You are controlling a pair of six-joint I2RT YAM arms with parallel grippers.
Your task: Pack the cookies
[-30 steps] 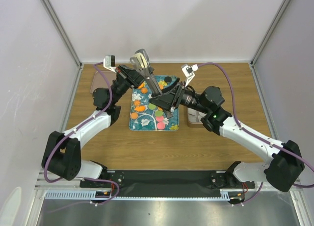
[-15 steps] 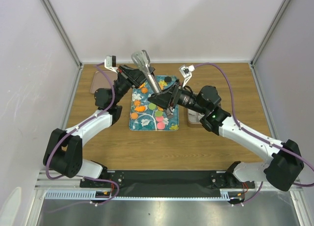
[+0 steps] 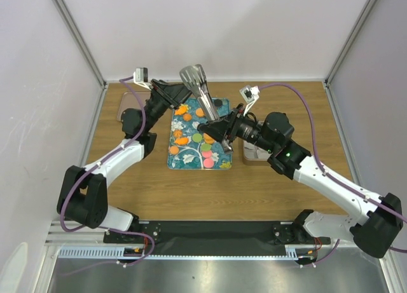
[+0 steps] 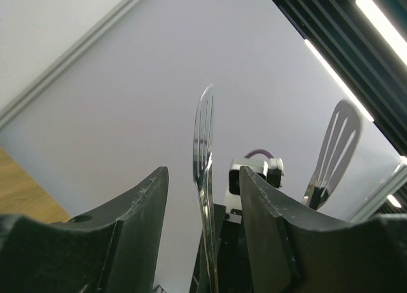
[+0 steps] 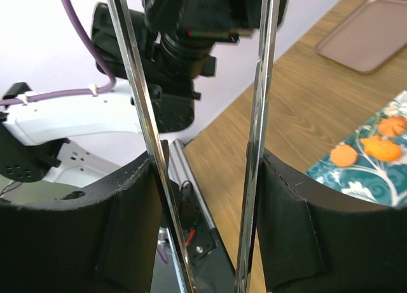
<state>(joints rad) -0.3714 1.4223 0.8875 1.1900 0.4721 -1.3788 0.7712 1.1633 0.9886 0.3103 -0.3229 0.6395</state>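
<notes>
Metal tongs [image 3: 198,89] stand tilted over the teal floral tray [image 3: 184,157], head up. My right gripper [image 3: 206,125] is partly closed on their two arms, which press against both pads [image 5: 140,197]. My left gripper [image 3: 173,96] is open beside the tongs; one slotted blade [image 4: 203,147] stands between its jaws without touching, the other blade [image 4: 335,147] is off to the right. The cookies lie on the tray: orange [image 3: 182,140], green [image 3: 197,138], pink [image 3: 207,155] and black [image 3: 218,103]. Orange cookies [image 5: 344,155] also show in the right wrist view.
A clear container [image 3: 252,154] sits just right of the floral tray, partly under my right arm. A flat brown tray [image 3: 127,105] lies at the far left of the wooden table, also seen as the brown tray [image 5: 372,32] in the right wrist view.
My left gripper has opened, let go of the tongs and drawn back a little to the left. My right gripper has partly closed on the tongs' arms and now carries them, shifted slightly right.
</notes>
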